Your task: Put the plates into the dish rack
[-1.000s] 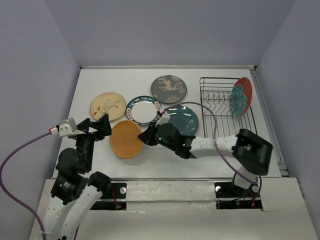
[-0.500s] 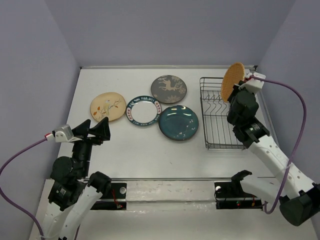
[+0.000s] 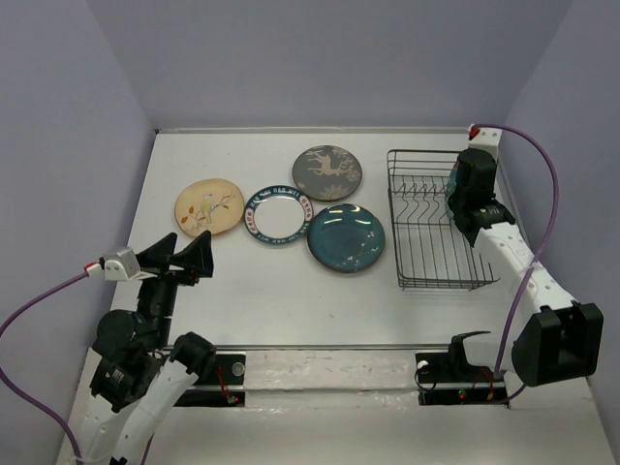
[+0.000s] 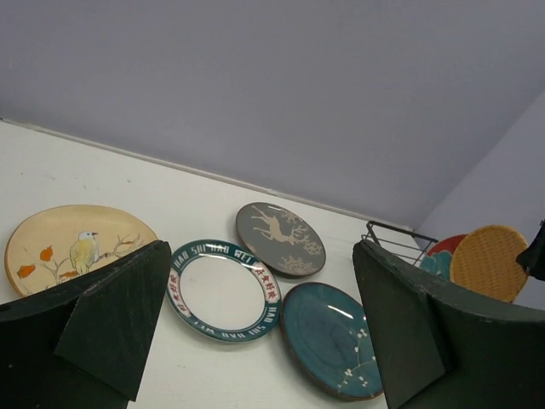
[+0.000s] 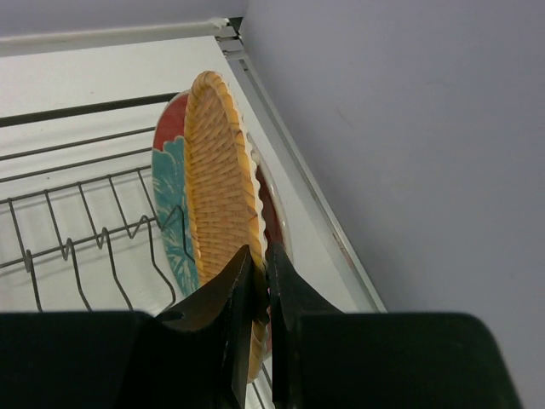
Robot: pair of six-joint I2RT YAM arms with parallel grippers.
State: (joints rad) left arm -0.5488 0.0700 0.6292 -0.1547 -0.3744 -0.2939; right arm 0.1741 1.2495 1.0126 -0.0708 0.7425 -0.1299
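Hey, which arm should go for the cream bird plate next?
Left, most likely. The left gripper is open and near the cream bird plate; the right gripper is shut on the orange plate at the dish rack.

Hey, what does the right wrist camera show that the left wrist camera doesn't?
Only right wrist: the right pincer shut on the orange plate rim, and the dish rack tines up close. Only left wrist: the open left pincer, plus the cream plate, teal-rimmed plate, grey deer plate and teal-blue plate lying flat. Both: the orange plate upright beside the red plate in the rack.
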